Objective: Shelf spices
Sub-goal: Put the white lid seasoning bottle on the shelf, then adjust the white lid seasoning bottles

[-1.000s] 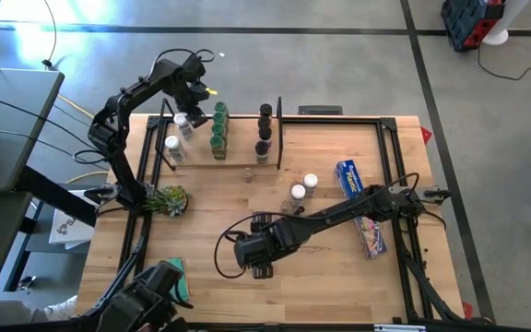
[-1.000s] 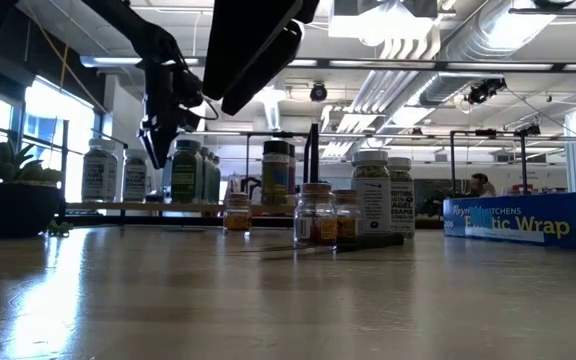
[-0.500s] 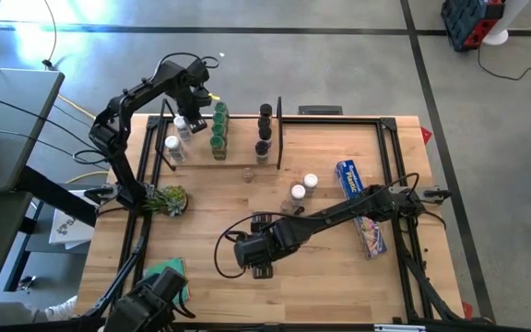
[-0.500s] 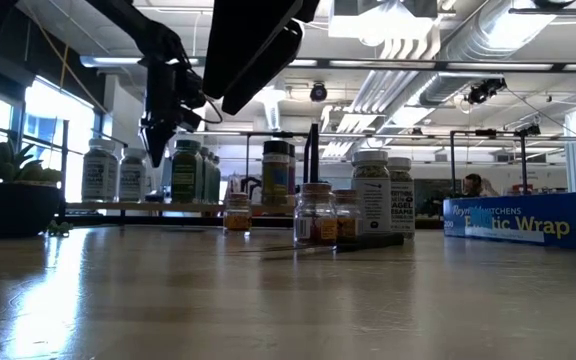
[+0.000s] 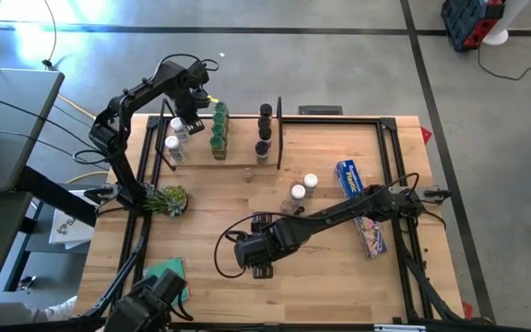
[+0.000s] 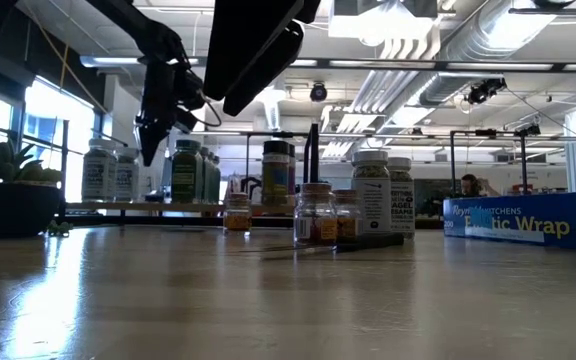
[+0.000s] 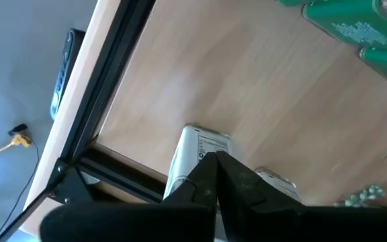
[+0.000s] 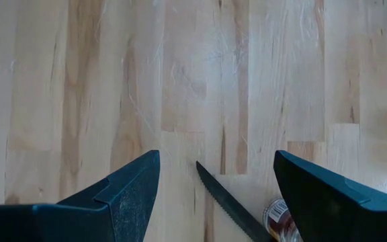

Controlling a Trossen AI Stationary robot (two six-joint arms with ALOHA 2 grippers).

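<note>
Wooden table (image 5: 210,277): left hand (image 5: 190,100) closed above shelf (image 5: 238,157), right hand (image 5: 258,269) open, low.

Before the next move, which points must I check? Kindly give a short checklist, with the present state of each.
1. Left gripper over the shelf's left end, fingers shut: ok.
2. It holds no jar: ok.
3. White-capped jars under it stand upright: ok.
4. Right gripper open, nothing between the fingers: ok.
5. Knife lies close below the right gripper: not ok.
6. Jars on the table not yet shelved: not ok.
</note>
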